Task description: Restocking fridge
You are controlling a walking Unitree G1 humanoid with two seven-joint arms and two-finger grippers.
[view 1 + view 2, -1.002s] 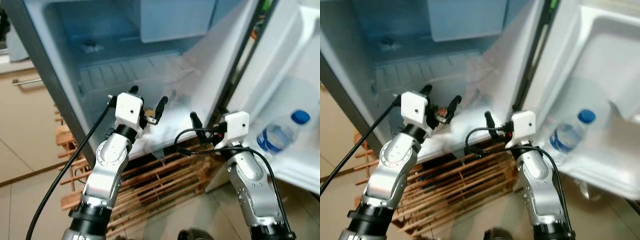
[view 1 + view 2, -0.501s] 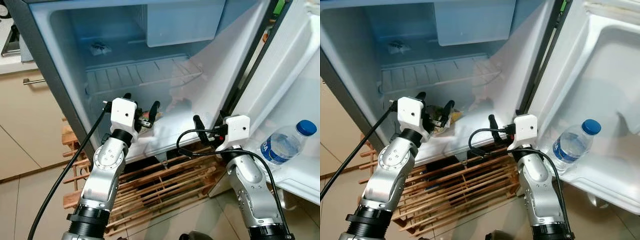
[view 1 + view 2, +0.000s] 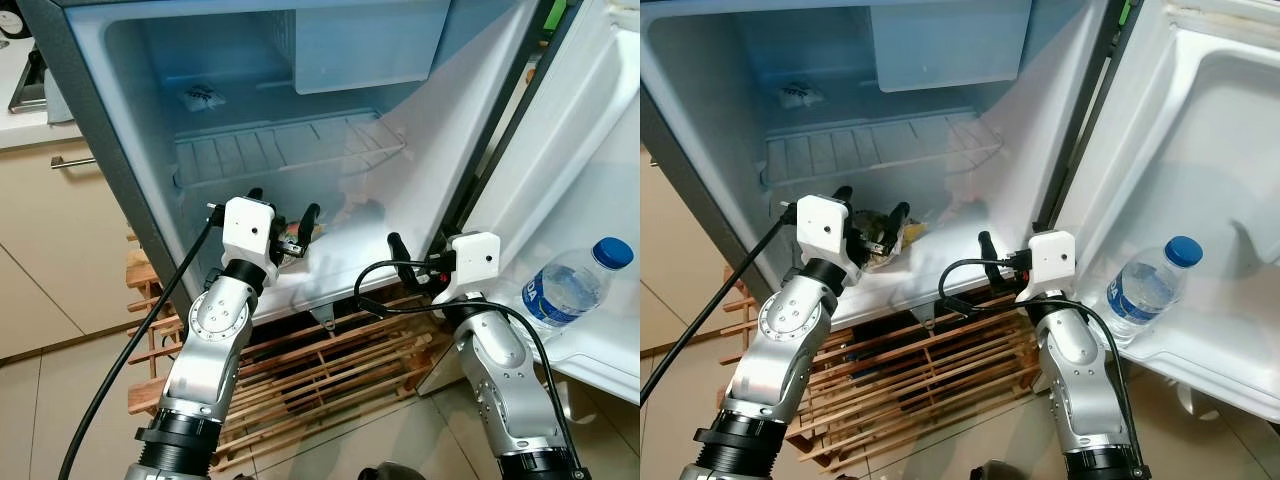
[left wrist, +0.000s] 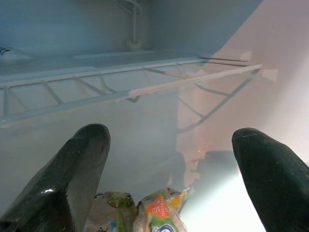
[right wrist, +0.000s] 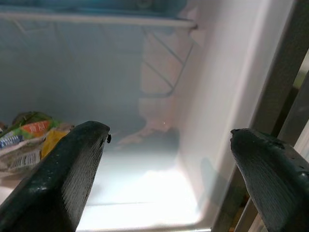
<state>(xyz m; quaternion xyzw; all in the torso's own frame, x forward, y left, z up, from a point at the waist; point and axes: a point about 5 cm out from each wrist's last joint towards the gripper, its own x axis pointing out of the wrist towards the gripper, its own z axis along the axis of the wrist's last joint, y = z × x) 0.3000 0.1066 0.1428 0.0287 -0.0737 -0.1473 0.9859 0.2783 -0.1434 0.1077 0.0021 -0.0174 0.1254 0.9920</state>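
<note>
My left gripper (image 3: 283, 212) hangs at the mouth of the fridge (image 3: 120, 150), fingers spread wide and holding nothing, just above a crinkly snack packet (image 4: 157, 215) lying on the fridge floor below the wire shelf (image 3: 290, 148). My right gripper (image 3: 420, 255) sits by the door hinge, also wide and empty. I judge the packet is still to be grasped and the job now is to take hold of it cleanly: I should close my left fingers around it gently, so I don't snag the soft wrapper or knock the shelf edge. The packet looks like thin, glossy film, green and orange, easily dragged. The shelf is white coated wire in thin bars. The fridge walls are smooth pale plastic. A clear, blue-capped water bottle (image 3: 566, 289) rests in the door rack (image 3: 600, 350).
</note>
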